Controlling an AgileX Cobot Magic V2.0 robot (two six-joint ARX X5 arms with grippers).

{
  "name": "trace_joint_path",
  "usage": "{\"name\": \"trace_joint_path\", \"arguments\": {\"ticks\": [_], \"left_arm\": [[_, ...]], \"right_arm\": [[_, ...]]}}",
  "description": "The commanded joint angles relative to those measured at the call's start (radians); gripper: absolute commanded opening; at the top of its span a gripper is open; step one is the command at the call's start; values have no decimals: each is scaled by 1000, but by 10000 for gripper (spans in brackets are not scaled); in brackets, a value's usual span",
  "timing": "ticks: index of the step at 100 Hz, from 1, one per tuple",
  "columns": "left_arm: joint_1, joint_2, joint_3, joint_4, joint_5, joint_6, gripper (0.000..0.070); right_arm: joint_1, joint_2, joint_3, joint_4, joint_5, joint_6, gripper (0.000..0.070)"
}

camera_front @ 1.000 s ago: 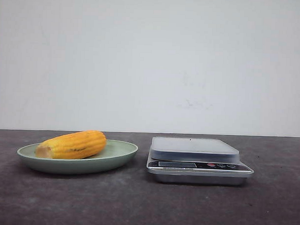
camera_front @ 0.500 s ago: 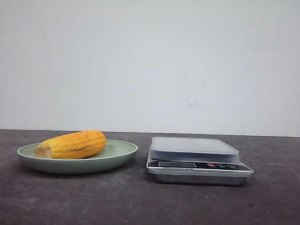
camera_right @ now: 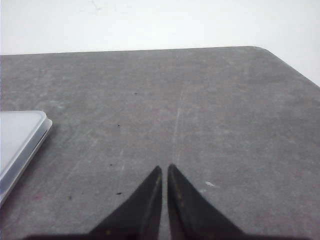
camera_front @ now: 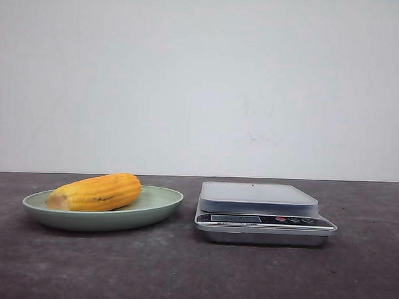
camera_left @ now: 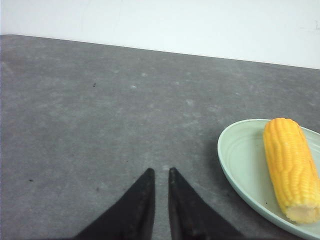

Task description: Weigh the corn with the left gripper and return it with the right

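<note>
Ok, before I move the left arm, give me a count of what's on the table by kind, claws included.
Corn: 1, lying on the plate
Plate: 1, pale green
Scale: 1, nothing on its tray
Claws: 2, left claw and right claw, both shut and holding nothing
Total: 5

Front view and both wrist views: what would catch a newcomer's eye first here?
The yellow-orange corn lying on its side in the green plate, left on the dark table. Beside it to the right sits a silver scale, its platform bare. Both grippers, left and right, hover over bare tabletop, fingers nearly together, holding nothing.
</note>
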Motion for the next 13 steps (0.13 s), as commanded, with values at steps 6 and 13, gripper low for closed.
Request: {"name": "trace_joint_path", "arguments": {"ticks": [6, 13], "left_arm": [[0, -2, -18, -5, -1, 10, 0], [0, -2, -18, -5, -1, 10, 0]], "right_arm": [[1, -2, -5, 13, -2, 11, 15], [1, -2, -5, 13, -2, 11, 15]]}}
